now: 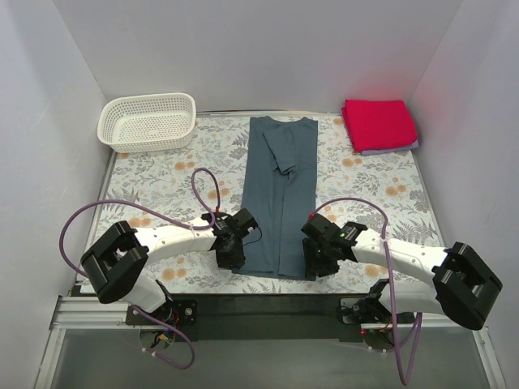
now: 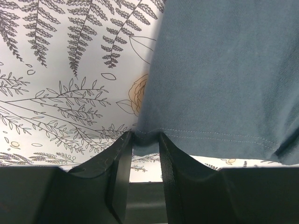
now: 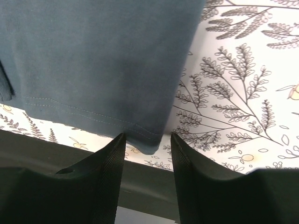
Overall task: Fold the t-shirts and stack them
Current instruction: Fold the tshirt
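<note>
Hidden under the black left pincer (image 1: 233,261) and the black right pincer (image 1: 312,266) in the top view: both near hem corners of the long slate blue-grey cloth t-shirt (image 1: 280,194). Covered almost wholly by the folded bright red t-shirt (image 1: 378,123): the pale lavender t-shirt (image 1: 388,151), showing only as a thin strip along the near edge. In the left wrist view, most of the blue-grey cloth cut off at top and right; impossible to tell whether the fingers (image 2: 122,163) truly clamp the hem corner. In the right wrist view, cloth cut off at top and left. Fern-printed desk (image 1: 162,186) unseen beneath the shirts.
</note>
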